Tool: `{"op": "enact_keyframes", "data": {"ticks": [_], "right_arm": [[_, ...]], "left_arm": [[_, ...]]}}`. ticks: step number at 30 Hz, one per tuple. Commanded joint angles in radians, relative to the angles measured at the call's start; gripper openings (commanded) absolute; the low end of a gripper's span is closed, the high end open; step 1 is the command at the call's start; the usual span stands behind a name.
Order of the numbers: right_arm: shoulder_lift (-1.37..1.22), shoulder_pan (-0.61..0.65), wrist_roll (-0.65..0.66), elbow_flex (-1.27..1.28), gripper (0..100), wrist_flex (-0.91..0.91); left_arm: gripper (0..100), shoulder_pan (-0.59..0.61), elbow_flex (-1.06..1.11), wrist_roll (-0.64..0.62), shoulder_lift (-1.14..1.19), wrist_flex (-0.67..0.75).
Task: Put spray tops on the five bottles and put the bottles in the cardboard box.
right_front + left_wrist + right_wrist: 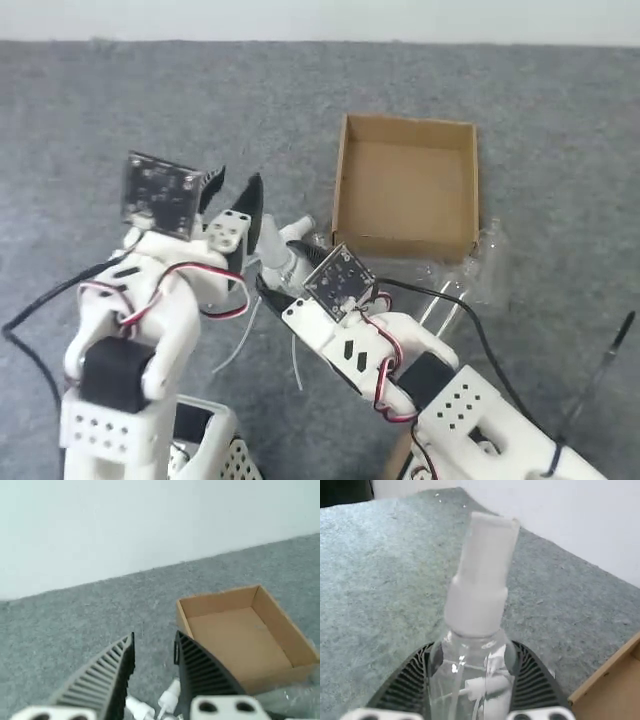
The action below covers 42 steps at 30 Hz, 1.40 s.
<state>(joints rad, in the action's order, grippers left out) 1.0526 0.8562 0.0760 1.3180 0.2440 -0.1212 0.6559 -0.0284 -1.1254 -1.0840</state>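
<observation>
1. While the right gripper clamps it between black ribbed fingers, the clear plastic bottle carries a white spray top on its neck. It is held above the grey carpet, just left of and nearer than the box's near-left corner.
2. The right gripper's fingers press on the bottle's shoulder, one on each side.
3. The left gripper hangs just left of the held bottle, a little farther off. Its fingers are spread apart with nothing between them.
4. The open brown cardboard box lies flat on the carpet, right of both grippers and farther away.
5. More clear bottles lie on the carpet just beside the box's near-right corner.
6. A white perforated part of the left arm shows at the near edge.
</observation>
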Motion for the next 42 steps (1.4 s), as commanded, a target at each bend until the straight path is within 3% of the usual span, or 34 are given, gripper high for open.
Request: {"op": "enact_keyframes", "data": {"ticks": [1, 6, 10, 14, 26, 28, 31, 37, 42], "right_arm": [[0.045, -0.015, -0.009, -0.089, 0.6, 0.094], [0.045, -0.116, -0.012, -0.189, 0.6, 0.193], [0.033, -0.245, -0.012, -0.258, 0.6, 0.197], [0.024, -0.320, -0.011, -0.370, 0.6, 0.197], [-0.412, -0.292, -0.017, -0.815, 0.6, 0.271], [-0.495, -0.292, -0.077, -0.905, 0.6, 0.272], [-0.595, -0.271, -0.175, -1.000, 0.6, 0.286], [-0.639, -0.131, -0.181, -1.063, 0.6, 0.437], [-0.581, -0.114, -0.181, -1.060, 0.6, 0.507]], "left_arm": [[12, 0.025, -0.127, 0.009, 0.003, -0.040], [12, 0.075, -0.105, 0.005, 0.002, -0.075], [12, 0.068, 0.018, -0.003, -0.014, -0.015], [12, 0.035, 0.213, -0.097, -0.109, 0.098], [19, 0.011, 0.570, -0.037, -0.592, 0.141], [19, -0.031, 0.585, -0.034, -0.628, 0.138], [19, -0.091, 0.619, 0.000, -0.626, 0.147], [19, -0.103, 0.707, 0.035, -0.546, 0.301], [18, -0.101, 0.708, 0.037, -0.442, 0.354]]}}
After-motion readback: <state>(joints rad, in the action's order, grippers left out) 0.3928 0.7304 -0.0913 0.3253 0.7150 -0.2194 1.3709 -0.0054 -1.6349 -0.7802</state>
